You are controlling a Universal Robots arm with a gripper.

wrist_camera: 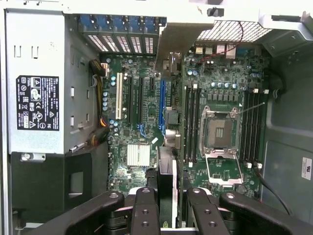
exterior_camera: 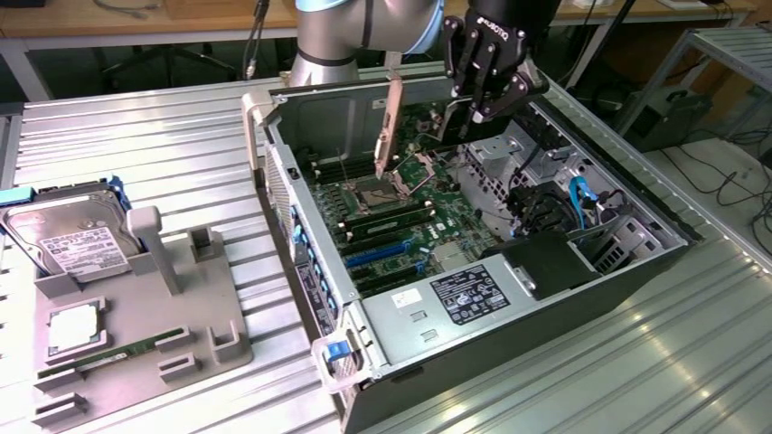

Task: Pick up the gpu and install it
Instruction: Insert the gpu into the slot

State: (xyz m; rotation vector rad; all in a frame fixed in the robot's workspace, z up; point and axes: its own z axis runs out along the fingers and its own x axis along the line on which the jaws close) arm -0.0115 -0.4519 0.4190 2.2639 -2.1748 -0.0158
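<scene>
A: End effector (exterior_camera: 473, 116) gripped the gpu (exterior_camera: 389, 127) edge-on, hanging above the motherboard (exterior_camera: 399, 203), beside the CPU socket (exterior_camera: 371, 193).

B: Risk noted: card appeared offset from the blue slot (wrist_camera: 162, 105); misaligned descent could strike the socket.

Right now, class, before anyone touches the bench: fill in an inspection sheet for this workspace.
Surface: ribbed metal table carrying an open computer case.
Job's things: gpu held upright above the motherboard, not seated.
Clutter: hard drive and memory stick in a grey holder at the exterior view's left.
Grippers: tool shut on the gpu.
Cables: blue cables inside the case; loose leads on the floor at the exterior view's right.
Surroundings: wooden bench behind.
</scene>
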